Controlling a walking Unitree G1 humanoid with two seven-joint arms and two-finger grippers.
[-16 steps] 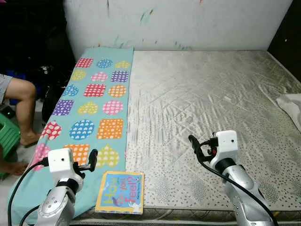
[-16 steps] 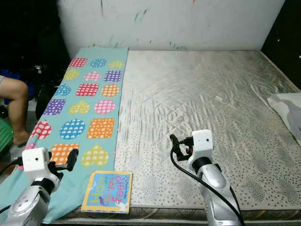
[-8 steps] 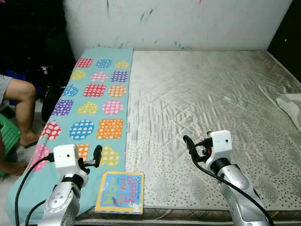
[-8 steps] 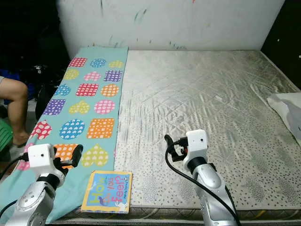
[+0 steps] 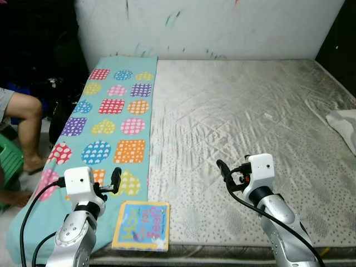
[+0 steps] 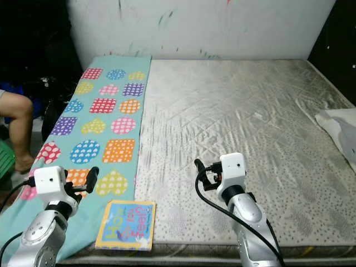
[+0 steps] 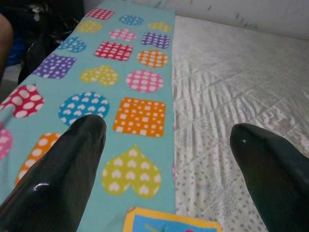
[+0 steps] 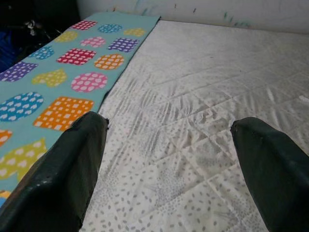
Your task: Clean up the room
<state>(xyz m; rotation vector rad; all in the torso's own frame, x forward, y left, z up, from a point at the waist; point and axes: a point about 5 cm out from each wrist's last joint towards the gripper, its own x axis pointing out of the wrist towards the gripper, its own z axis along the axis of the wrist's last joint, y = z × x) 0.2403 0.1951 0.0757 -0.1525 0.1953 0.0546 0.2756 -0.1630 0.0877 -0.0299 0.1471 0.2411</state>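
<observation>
Approach stage, nothing yet picked up. Facing a bed with a bare quilted mattress [image 5: 250,117], a teal blanket [image 5: 114,119] patterned with coloured hearts, squares and circles laid along its left side. Near the front edge of the bed, a children's board book [image 5: 142,226] lying flat, half on the blanket's corner and half on the mattress, just beside and forward of the left hand [image 5: 115,179]. Left hand raised over the blanket's near end, black fingers [image 7: 72,159] spread wide and holding nothing, the book's yellow-bordered top edge peeking in between them in the wrist view. Right hand [image 5: 222,168] raised over the middle front of the mattress, well apart from the book, fingers [image 8: 72,164] likewise spread and empty. At the far right edge of the bed, a pale cloth or pillow [image 5: 344,123], too cropped to tell which. Off to the left beside the bed, a seated person's leg [image 5: 25,119] and a green stool [image 5: 10,158]. Most likely target: the book, as the one loose item within reach. Next move probably calls for lowering the left hand toward the book's near edge, sliding one finger under the overhanging side, then closing on the thin cover; a flat, stiff thing, so liable to slip or skid on the blanket unless pinched at an edge.
</observation>
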